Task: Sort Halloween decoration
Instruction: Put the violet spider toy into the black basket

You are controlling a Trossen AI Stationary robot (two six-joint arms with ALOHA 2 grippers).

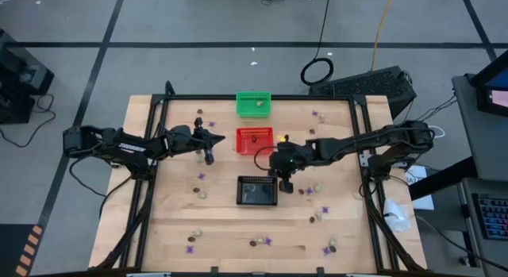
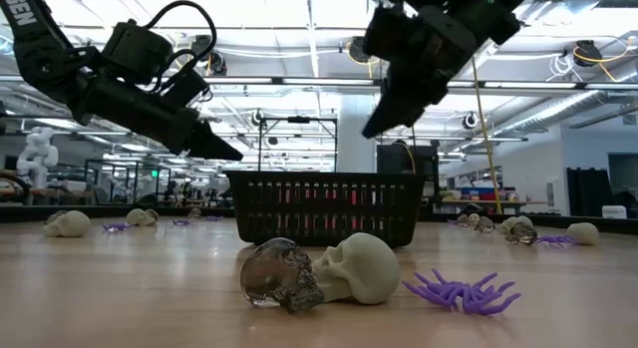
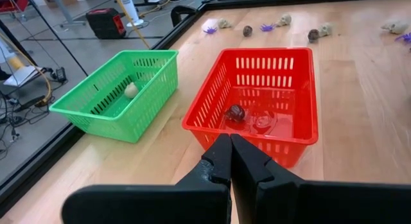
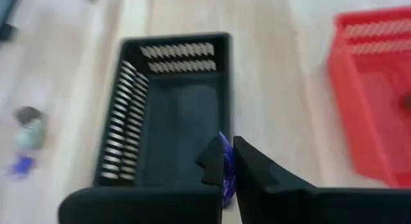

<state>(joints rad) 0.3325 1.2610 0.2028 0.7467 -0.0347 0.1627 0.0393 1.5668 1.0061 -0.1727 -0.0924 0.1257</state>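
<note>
Tiny purple, cream and dark trinkets lie scattered over the wooden table (image 1: pixel 230 229). My right gripper (image 1: pixel 286 182) (image 4: pixel 226 161) hangs above the right end of the black basket (image 1: pixel 257 191) (image 4: pixel 173 121), shut on a purple trinket (image 4: pixel 225 167). My left gripper (image 1: pixel 209 156) (image 3: pixel 230 147) is shut and bare, hovering just left of the red basket (image 1: pixel 255 140) (image 3: pixel 257 95). That basket holds a dark trinket (image 3: pixel 235 112). A cream trinket (image 3: pixel 131 90) lies in the green basket (image 1: pixel 254 103) (image 3: pixel 115 89). My right gripper pinches the purple trinket between its two fingers; only a sliver of purple (image 4: pixel 224 147) shows in the gap. The fingers slant downward from the table's right side. The trinket is lifted clear, over the black basket.
Close to the low camera lie a clear skull (image 2: pixel 279 273), a cream skull (image 2: pixel 364 268) and a purple spider (image 2: pixel 464 291). More trinkets sit along the near edge (image 1: pixel 262 242) and the right side (image 1: pixel 321 213). A black frame (image 1: pixel 361 118) borders the table.
</note>
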